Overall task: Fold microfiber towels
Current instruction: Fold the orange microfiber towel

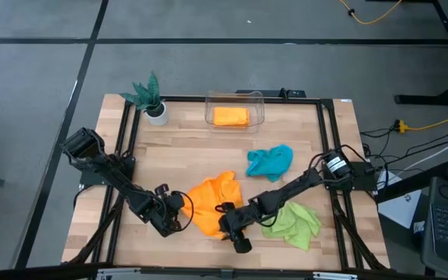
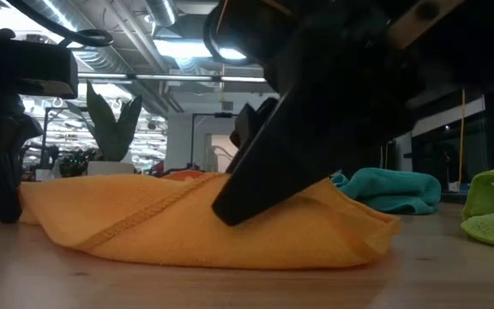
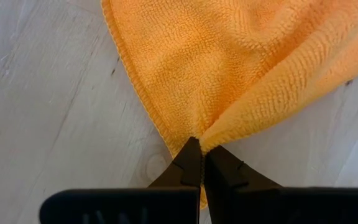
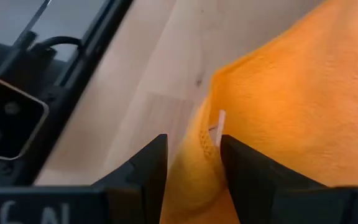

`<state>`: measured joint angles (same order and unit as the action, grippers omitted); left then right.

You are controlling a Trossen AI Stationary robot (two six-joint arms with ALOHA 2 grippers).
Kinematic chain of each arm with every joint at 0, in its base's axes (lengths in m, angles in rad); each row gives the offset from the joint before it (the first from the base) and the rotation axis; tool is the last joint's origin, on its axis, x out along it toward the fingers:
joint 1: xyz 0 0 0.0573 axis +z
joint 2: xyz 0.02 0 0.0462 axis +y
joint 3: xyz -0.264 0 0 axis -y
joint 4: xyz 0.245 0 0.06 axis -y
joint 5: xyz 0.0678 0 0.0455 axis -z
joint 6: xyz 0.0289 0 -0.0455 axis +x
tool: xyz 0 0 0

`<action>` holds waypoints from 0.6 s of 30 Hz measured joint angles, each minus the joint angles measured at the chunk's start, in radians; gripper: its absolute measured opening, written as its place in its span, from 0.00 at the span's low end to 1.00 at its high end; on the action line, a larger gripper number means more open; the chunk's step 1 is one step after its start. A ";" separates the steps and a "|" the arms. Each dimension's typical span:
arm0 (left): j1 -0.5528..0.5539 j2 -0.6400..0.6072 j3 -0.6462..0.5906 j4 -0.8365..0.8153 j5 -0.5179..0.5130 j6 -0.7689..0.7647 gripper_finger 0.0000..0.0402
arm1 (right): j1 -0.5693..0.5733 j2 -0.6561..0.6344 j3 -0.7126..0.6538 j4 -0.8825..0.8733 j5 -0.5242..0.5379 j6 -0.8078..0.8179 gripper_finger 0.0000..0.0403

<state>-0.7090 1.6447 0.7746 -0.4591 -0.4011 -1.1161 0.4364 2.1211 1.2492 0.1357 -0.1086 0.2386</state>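
An orange towel (image 1: 215,201) lies crumpled on the table near the front, and it fills the low view (image 2: 204,227). My left gripper (image 3: 202,163) sits at the towel's left end, shut on a corner of it. My right gripper (image 4: 193,168) is at the towel's near edge, open. Its fingers stand on either side of a raised fold that carries a white tag (image 4: 220,123); whether they touch the fold I cannot tell. A teal towel (image 1: 271,161) and a lime green towel (image 1: 295,222) lie in heaps to the right. My left gripper pinches the orange towel's left corner (image 3: 199,140) between its two shut fingers. It comes in slanting down from the table's left. The cloth fans out from the fingertips in two gathered folds. The rest of the towel lies slack on the table.
A clear bin (image 1: 235,110) at the far middle holds a folded orange towel (image 1: 230,117). A green plant in a white pot (image 1: 152,99) stands at the far left. A black frame (image 1: 127,148) runs along the table's sides.
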 joint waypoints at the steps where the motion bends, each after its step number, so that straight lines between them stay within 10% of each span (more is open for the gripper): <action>1: 0.000 0.000 0.000 0.000 0.000 0.000 0.00 | 0.001 -0.001 0.006 -0.014 -0.001 0.000 0.38; 10: -0.001 0.000 0.000 0.000 0.000 0.000 0.00 | 0.009 -0.002 0.049 -0.149 0.079 0.052 0.35; 18: -0.001 0.000 0.000 -0.001 0.000 0.000 0.00 | 0.026 -0.026 0.051 -0.153 0.088 0.067 0.11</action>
<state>-0.7097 1.6447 0.7750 -0.4599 -0.4015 -1.1156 0.4625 2.0948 1.3006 -0.0175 -0.0205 0.3060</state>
